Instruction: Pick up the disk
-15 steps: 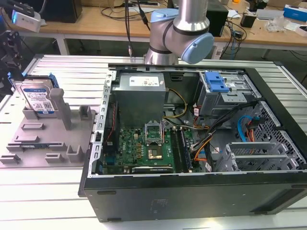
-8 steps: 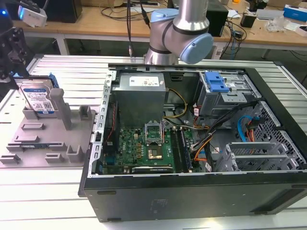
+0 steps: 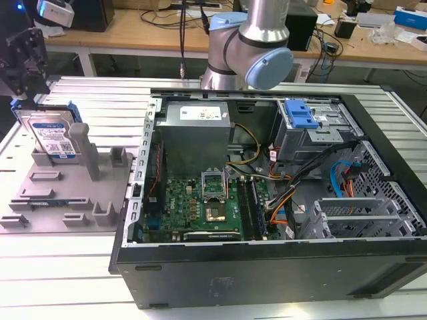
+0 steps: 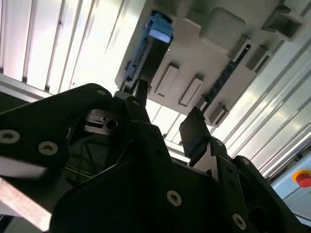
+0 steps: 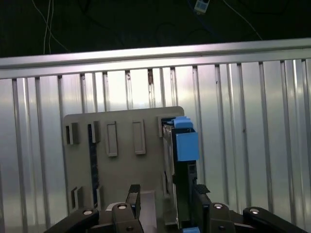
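Note:
The disk (image 3: 50,137) is a silver hard drive with a white-and-blue label and a blue edge frame. It stands on edge in a slot of the grey fixture plate (image 3: 63,197) at the exterior view's left. My black gripper (image 3: 20,87) hangs just above it and apart from it. In the first wrist view the disk (image 5: 183,155) appears edge-on, with my open gripper (image 5: 166,193) straddling its line and nothing between the fingers. In the second wrist view the disk (image 4: 151,46) lies beyond the gripper (image 4: 167,109).
An open computer case (image 3: 267,267) with motherboard, power supply and cables stands right beside the fixture plate. A grey post (image 3: 85,150) rises next to the disk. Both sit on a ribbed metal table (image 3: 100,93). The arm's base (image 3: 250,47) is behind the case.

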